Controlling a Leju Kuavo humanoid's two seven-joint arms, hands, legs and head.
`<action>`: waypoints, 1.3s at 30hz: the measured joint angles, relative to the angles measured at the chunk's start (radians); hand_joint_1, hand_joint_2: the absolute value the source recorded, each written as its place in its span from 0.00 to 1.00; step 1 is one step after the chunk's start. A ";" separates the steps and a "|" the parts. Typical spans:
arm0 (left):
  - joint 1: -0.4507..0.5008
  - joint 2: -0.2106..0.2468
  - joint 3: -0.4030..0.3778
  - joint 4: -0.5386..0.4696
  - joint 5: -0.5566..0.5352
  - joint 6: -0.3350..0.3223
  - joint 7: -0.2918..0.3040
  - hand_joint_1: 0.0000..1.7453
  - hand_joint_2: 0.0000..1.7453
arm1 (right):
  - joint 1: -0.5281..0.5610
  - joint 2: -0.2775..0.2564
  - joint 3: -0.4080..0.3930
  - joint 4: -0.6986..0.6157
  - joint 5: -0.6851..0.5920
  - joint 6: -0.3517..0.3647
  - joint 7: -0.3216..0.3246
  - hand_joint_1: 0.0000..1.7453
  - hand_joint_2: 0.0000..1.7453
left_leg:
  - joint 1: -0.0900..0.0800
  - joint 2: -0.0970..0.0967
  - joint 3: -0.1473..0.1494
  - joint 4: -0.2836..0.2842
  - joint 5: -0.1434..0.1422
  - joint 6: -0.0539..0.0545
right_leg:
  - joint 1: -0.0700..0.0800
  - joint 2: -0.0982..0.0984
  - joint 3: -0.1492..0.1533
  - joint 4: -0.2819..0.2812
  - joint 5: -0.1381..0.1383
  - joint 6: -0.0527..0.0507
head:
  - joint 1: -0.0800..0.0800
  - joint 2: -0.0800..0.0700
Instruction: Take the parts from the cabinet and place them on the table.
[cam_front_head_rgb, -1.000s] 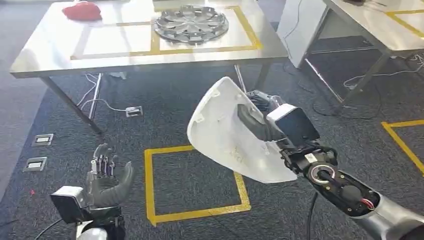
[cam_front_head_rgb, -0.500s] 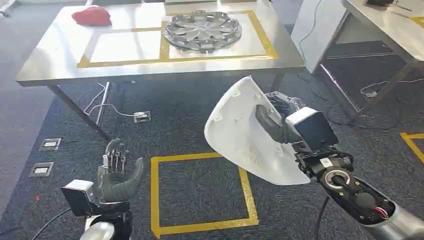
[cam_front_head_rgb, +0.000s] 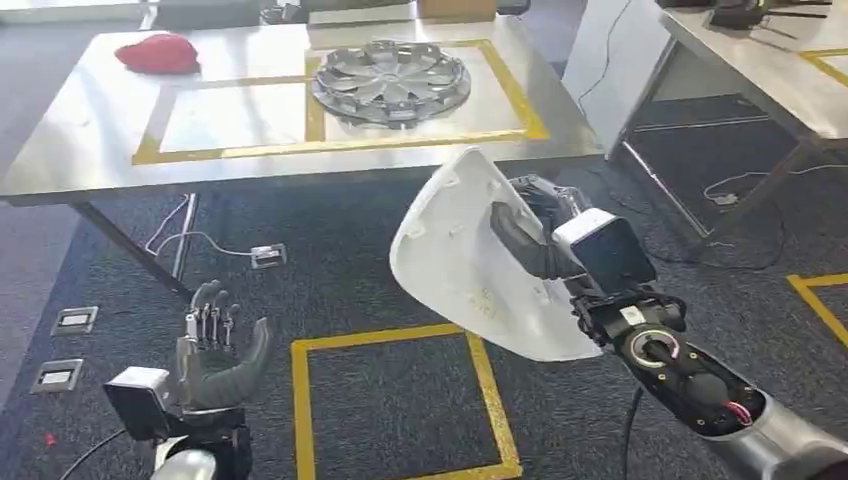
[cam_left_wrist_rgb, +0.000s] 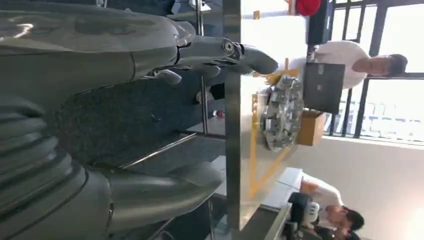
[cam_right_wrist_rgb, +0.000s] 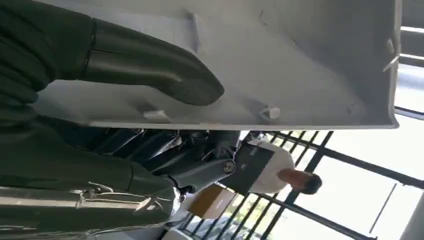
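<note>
One white shell (cam_front_head_rgb: 470, 265) is gripped edge-on in the right hand (cam_front_head_rgb: 535, 240), held over the floor short of the table's (cam_front_head_rgb: 90, 150) near edge. Its thumb-and-finger hold looks thin; walking jolts could slip it. Left hand (cam_front_head_rgb: 215, 350) is empty, fingers apart.

We see a white moulded plastic panel (cam_front_head_rgb: 480, 270), smooth and matt, with faint scuffs near its lower edge. The brushed steel table (cam_front_head_rgb: 90, 150) has a dull sheen, and the silver spoked wheel cover (cam_front_head_rgb: 391, 81) on it looks glossy. The dark grey carpet (cam_front_head_rgb: 330, 270) is rough and matt, and the red cloth cap (cam_front_head_rgb: 157, 53) looks soft.
</note>
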 joint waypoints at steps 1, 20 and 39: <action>-0.002 -0.001 0.000 0.000 0.000 0.000 0.000 0.00 1.00 | -0.003 0.000 -0.001 0.000 0.000 0.000 0.000 1.00 1.00 | 0.000 0.000 0.009 0.001 -0.007 0.004 | -0.001 -0.002 -0.021 0.049 -0.010 0.002 | 0.001 0.000; -0.001 -0.006 0.000 -0.001 -0.013 0.004 0.023 0.00 1.00 | -0.012 0.017 -0.034 -0.002 0.021 0.018 0.022 1.00 1.00 | 0.001 0.003 -0.110 0.339 -0.210 -0.049 | -0.002 -0.002 -0.088 -0.036 0.086 -0.048 | 0.010 0.000; -0.019 -0.014 0.000 0.010 0.007 -0.026 0.025 0.00 1.00 | -0.040 0.017 -0.046 -0.005 0.001 0.021 0.037 1.00 1.00 | -0.006 -0.005 0.089 -0.007 -0.082 0.008 | -0.001 -0.001 -0.172 0.107 0.002 0.001 | 0.040 0.000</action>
